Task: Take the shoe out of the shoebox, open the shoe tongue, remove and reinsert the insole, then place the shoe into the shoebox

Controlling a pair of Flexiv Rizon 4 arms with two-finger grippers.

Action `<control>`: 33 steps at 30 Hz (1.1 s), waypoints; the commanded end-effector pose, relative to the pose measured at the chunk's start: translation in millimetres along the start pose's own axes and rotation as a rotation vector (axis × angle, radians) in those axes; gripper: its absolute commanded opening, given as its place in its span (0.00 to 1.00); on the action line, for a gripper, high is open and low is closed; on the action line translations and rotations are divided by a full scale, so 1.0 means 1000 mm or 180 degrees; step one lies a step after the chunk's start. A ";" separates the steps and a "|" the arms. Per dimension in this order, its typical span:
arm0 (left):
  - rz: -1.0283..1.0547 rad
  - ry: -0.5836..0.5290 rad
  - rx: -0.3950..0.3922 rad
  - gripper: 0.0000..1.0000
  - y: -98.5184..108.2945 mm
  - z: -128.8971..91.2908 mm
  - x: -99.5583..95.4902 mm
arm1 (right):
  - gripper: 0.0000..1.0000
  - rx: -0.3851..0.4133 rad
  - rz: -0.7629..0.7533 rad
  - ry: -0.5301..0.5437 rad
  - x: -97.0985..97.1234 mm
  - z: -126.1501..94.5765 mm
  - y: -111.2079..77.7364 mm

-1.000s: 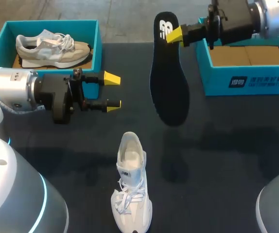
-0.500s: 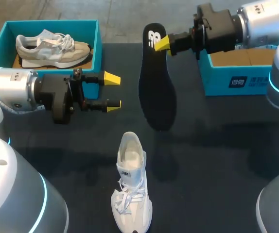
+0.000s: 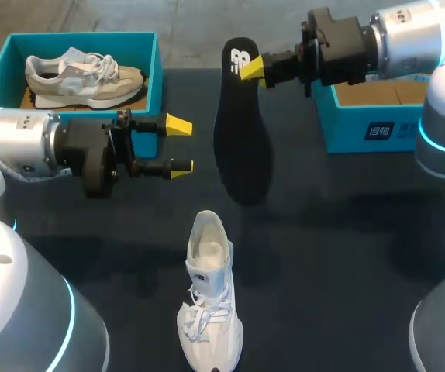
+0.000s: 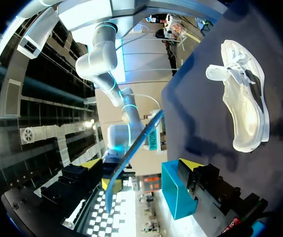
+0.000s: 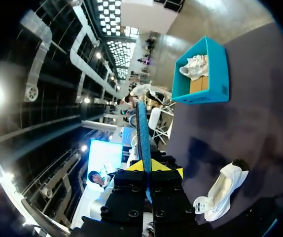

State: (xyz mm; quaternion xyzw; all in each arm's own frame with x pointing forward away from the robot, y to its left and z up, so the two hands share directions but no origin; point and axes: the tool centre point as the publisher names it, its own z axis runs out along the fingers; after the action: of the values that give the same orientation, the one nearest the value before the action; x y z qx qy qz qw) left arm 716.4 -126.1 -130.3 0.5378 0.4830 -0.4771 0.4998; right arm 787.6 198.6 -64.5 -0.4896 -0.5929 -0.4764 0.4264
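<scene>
Right gripper (image 3: 255, 68) pinches flat matte black insole (image 3: 238, 132), dangling at 12; left gripper (image 3: 179, 144) wide; white laced shoe (image 3: 209, 302) at 6.

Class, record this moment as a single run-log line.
right hand: shut on insole, held aloft | left hand: open, empty | white shoe: on table, unboxed

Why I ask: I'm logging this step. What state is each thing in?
white shoe: lying on the table, insole out.
insole: hanging in the air from the right gripper.
right gripper: shut on insole.
left gripper: open, empty.
left shoebox: open, beige shoe inside.
right shoebox: open, no shoe seen.
</scene>
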 end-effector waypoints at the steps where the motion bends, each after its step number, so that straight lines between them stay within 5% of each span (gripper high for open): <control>1: 0.0006 -0.0005 -0.0005 1.00 0.000 0.001 0.001 | 0.00 -0.0043 0.0056 0.0045 -0.007 0.015 0.006; 33: 0.0039 -0.0042 0.0041 1.00 0.011 0.003 0.005 | 0.00 -0.0195 0.0138 0.0126 -0.020 0.019 0.007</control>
State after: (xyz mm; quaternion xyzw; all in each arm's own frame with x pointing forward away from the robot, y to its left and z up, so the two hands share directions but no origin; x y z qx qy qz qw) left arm 720.3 -125.5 -131.5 0.5372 0.4809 -0.4764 0.5031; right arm 797.4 212.9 -86.2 -0.5043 -0.5596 -0.4941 0.4339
